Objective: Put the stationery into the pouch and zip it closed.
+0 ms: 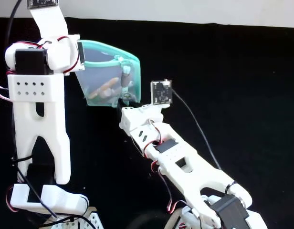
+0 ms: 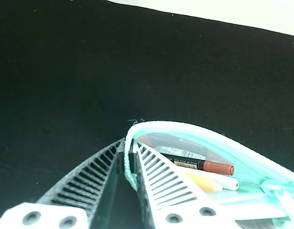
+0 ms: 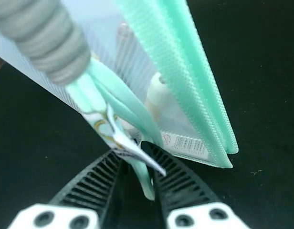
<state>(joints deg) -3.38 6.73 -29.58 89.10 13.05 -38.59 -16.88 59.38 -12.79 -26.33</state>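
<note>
A mint, see-through pouch [image 1: 106, 64] hangs above the black table, held between the two arms. My left gripper [image 1: 80, 58] is shut on the pouch's end rim [image 2: 129, 143], its fingertips [image 2: 137, 157] pinching the mint edge. The pouch mouth gapes open; inside lie a brown-capped marker [image 2: 204, 166], a white pen [image 2: 225, 183] and a yellowish pen [image 2: 204, 183]. My right gripper [image 1: 124, 102] is at the pouch's lower corner, shut on the mint zipper pull strap [image 3: 140, 164], which runs up to a grey ribbed bead [image 3: 47, 38].
The black table cloth [image 1: 233, 81] lies open to the right and behind the pouch. A pale wall strip [image 1: 185, 12] runs along the far edge. The left arm's upright white body [image 1: 37, 114] stands beside the pouch.
</note>
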